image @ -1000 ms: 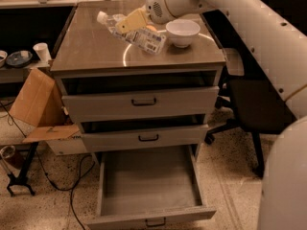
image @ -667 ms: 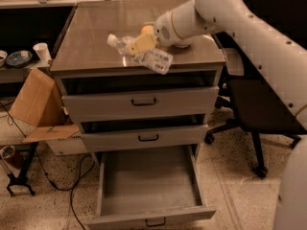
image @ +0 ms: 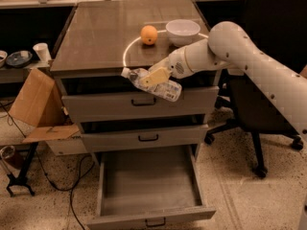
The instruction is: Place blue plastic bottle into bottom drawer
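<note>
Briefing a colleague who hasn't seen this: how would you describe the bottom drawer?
Find the grey metal cabinet; the gripper, shut on a small clear plastic bottle, hangs before its top drawer. The bottom drawer is the lowest of three, and the only one pulled far out, grey interior showing.

Gripper (image: pixel 154 77) with bottle (image: pixel 169 91) above bottom drawer (image: pixel 148 183)

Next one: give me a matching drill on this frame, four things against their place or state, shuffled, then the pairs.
1 blue plastic bottle
2 orange
3 white bowl
4 bottom drawer

A pulled open, lowest of three
B on the cabinet top, back right
C held by the gripper, in front of the top drawer
D on the cabinet top, left of the bowl

Pairs: 1-C, 2-D, 3-B, 4-A
</note>
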`<state>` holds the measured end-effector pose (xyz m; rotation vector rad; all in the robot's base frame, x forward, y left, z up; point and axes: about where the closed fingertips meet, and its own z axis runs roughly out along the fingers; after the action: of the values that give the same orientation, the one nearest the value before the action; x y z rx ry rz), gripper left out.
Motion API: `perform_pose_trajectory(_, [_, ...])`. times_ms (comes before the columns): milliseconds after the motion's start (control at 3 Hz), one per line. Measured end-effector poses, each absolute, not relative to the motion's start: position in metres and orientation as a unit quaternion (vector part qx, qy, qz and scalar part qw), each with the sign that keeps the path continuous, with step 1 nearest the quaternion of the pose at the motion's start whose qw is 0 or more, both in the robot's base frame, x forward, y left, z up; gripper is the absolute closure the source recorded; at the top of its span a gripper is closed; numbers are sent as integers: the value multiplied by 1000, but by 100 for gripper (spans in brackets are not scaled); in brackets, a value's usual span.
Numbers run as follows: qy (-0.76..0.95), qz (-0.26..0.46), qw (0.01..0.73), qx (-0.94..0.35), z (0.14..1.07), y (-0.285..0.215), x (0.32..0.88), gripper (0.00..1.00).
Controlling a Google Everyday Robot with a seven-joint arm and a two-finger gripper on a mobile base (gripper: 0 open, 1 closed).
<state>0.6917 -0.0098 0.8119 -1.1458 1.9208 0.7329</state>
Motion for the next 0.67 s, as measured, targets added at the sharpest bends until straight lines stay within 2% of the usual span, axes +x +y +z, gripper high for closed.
perform_pose_trajectory(667, [752,292,376,-456,799,-6,697,100])
